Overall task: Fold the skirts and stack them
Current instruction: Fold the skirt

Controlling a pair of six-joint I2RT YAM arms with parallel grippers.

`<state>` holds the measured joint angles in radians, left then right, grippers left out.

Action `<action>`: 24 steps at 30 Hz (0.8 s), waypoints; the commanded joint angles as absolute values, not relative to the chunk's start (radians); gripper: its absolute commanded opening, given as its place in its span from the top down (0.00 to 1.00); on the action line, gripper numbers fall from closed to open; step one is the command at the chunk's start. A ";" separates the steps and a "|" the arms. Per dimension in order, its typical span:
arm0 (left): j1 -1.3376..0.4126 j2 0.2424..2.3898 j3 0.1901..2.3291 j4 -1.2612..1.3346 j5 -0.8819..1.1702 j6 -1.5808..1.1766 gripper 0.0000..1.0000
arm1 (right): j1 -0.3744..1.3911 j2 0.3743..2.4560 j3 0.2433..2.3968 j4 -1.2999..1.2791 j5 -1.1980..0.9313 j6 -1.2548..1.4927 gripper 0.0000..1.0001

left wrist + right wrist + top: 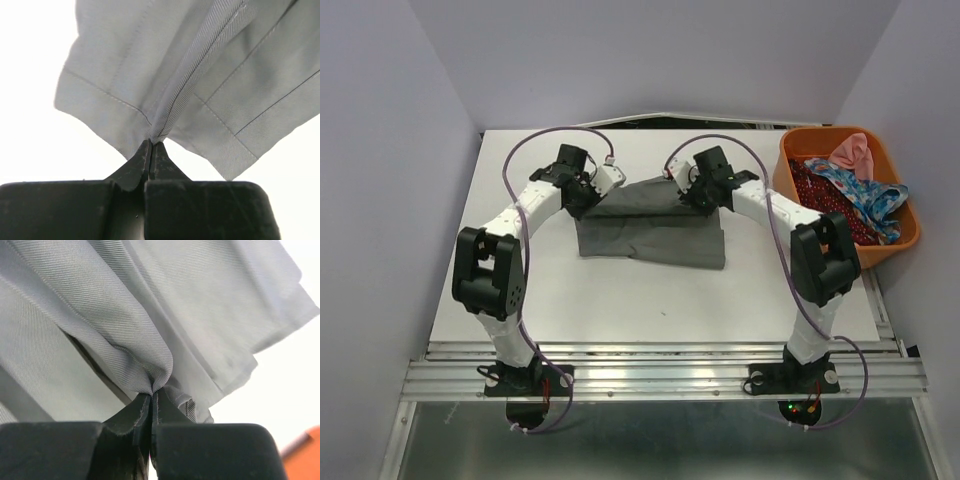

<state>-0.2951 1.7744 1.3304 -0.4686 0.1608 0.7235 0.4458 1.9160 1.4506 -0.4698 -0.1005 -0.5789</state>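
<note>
A plain grey skirt [650, 232] lies spread on the white table [620, 300], with its middle lifted. My left gripper [582, 192] is shut on the middle of the skirt's left edge, and my right gripper [700, 195] is shut on the middle of its right edge. In the left wrist view the grey skirt [200, 75] bunches into a pinch at my left gripper [151, 141]. The right wrist view shows grey skirt folds [100, 315] pinched by my right gripper [151, 392]. A dark red dotted skirt [825, 200] and a blue flowered skirt [865, 195] lie in the orange basket [905, 240].
The orange basket stands at the table's far right edge, with a pink cloth [853, 152] in it. White walls close in the table on the left, back and right. An aluminium rail [660, 375] carries both arm bases at the near edge.
</note>
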 commanded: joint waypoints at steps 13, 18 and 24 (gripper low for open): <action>-0.368 1.569 1.048 -0.548 0.262 0.749 1.00 | 0.456 1.673 1.040 -0.488 -0.129 -0.693 0.99; -0.420 1.646 0.956 -0.503 0.290 0.721 1.00 | 0.456 1.752 0.979 -0.393 -0.094 -0.696 0.99; -0.419 1.661 0.934 -0.477 0.314 0.677 1.00 | 0.456 1.859 1.057 -0.299 -0.013 -0.647 0.99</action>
